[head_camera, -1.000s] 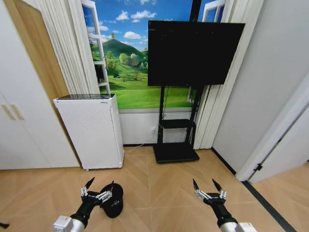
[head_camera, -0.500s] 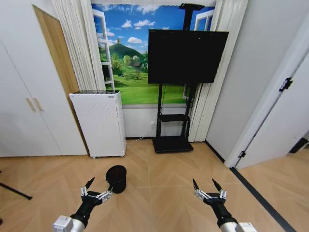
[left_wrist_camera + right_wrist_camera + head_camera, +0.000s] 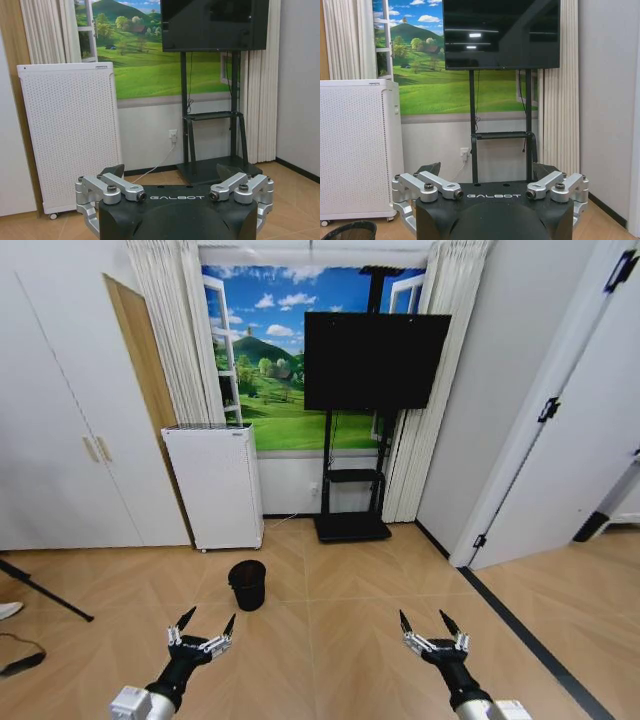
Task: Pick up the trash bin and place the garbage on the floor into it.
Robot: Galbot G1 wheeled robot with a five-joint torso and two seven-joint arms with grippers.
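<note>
Trash bin (image 3: 247,584) farther off now, both tools spread, empty

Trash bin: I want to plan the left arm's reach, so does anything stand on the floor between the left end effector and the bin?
Nothing visible does. The trash bin stands alone on bare floor, ahead of the open left end effector. The white appliance is behind the bin, out of the path.

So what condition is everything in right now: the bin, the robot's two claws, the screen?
trash bin: upright on the floor, untouched.
left gripper: open, empty, held above the floor.
right gripper: open, empty, held above the floor.
television: dark, on its stand.
</note>
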